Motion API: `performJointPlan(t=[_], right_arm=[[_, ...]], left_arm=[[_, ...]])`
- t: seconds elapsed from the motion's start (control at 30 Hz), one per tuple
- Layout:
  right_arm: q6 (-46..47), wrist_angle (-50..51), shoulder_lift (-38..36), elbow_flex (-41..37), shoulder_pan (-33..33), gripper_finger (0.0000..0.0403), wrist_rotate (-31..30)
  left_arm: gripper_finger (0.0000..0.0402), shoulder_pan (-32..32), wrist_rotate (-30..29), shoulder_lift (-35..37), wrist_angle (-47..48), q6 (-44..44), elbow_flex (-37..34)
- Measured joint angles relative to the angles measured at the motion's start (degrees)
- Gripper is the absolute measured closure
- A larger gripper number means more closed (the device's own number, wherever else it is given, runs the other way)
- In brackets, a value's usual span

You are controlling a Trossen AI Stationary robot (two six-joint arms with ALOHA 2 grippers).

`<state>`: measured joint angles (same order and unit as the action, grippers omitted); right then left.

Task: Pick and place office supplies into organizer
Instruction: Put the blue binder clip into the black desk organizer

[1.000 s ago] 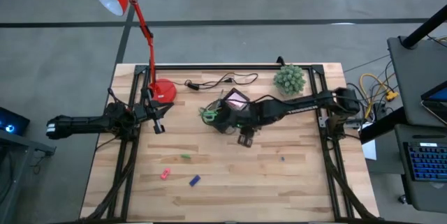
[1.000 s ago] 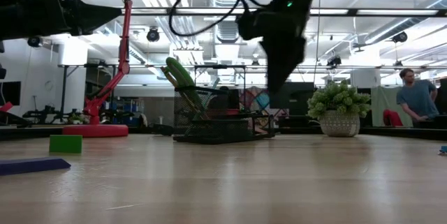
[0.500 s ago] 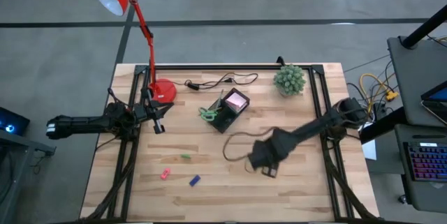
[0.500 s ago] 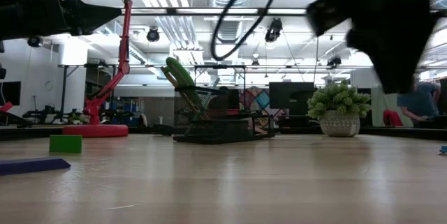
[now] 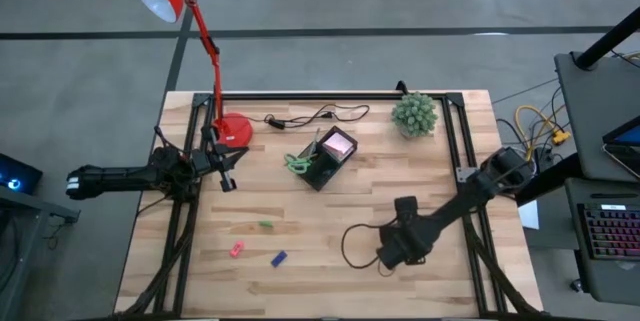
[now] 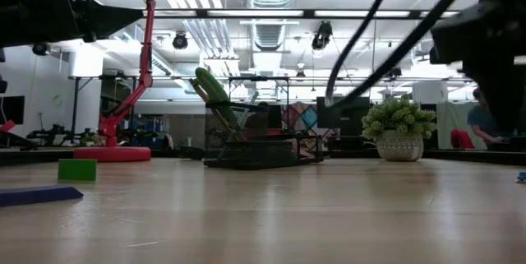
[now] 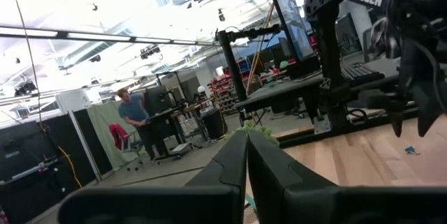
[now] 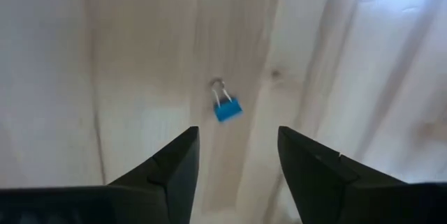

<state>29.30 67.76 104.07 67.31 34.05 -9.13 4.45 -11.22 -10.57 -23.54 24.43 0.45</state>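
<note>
The black organizer stands mid-table and holds green-handled scissors and a pink sticky pad; the low view shows the organizer with a green handle sticking up. A green piece, a red piece and a blue piece lie near the front left. My right gripper is open and hovers above a small blue binder clip lying flat on the wood. My left gripper waits at the left, shut.
The red lamp's base, a black cable and the potted green plant stand along the far side. The right arm's cable loop hangs over the front right. People show in the room beyond.
My right gripper has swung away from the organizer toward the table's near right, and it now points down over the blue clip. The organizer and the loose pieces have stayed in place.
</note>
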Motion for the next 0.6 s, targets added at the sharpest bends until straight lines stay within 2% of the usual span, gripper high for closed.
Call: performJointPlan(t=[0.1, 0.27, 0.6], right_arm=[[-0.3, -3.8, 0.0, -2.7, -0.7, 0.0223, 0.5], [-3.5, -6.9, 0.1, -5.5, -1.2, 0.0229, 5.0], [-6.9, -7.5, 0.1, -7.0, -2.1, 0.0237, 4.6]], left_arm=[[0.0402, 0.0, 0.0, 0.0, 0.0, 0.0, 0.0], [0.0402, 0.0, 0.0, 0.0, 0.0, 0.0, 0.0], [0.0402, 0.0, 0.0, 0.0, 0.0, 0.0, 0.0]])
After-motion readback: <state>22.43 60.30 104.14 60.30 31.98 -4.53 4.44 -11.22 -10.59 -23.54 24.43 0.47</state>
